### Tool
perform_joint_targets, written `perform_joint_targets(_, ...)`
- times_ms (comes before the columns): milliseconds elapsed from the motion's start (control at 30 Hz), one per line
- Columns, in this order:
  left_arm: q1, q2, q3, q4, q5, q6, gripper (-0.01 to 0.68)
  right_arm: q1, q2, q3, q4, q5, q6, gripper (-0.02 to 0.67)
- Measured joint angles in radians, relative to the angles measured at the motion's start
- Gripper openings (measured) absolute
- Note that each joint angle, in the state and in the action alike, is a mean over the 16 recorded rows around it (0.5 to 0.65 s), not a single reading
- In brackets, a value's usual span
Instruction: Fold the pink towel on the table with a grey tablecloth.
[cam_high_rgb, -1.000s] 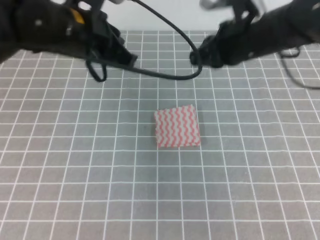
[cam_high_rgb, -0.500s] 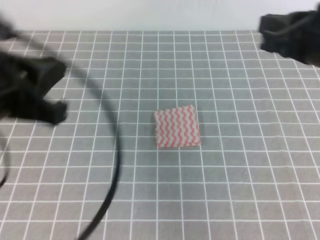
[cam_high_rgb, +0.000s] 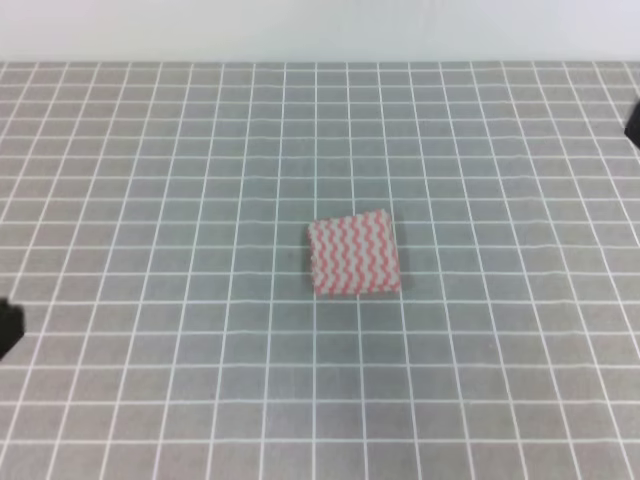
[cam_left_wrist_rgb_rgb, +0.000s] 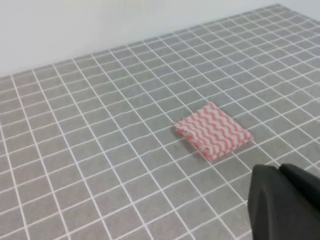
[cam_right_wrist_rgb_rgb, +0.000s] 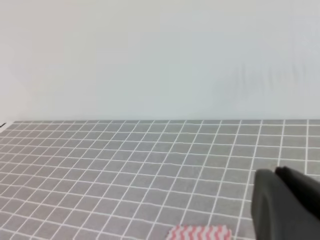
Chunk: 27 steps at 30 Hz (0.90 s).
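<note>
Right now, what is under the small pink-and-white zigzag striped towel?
The folded pink-and-white zigzag striped towel lies flat on the grey tablecloth with white grid lines. The cloth beneath it is covered, so anything between them cannot be seen.

Plain white wall (cam_right_wrist_rgb_rgb: 150, 55) at 12 o'clock, matte, bare. Light soft, even, diffuse; no hard shadows. Wall's lower edge straight, level across the exterior high view.
</note>
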Motion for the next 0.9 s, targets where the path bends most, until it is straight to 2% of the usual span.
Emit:
perform_joint_targets(400,0.0,-0.131,0.067,-0.001,0.153,-0.018,-0.002,-0.001,-0.152,0.12,0.004,0.006,-0.001,-0.016)
perform_joint_targets(900,0.0,-0.135,0.07,-0.001,0.238,-0.023,-0.002,0.0,-0.139,0.13,0.005,0.097,0.0,-0.016)
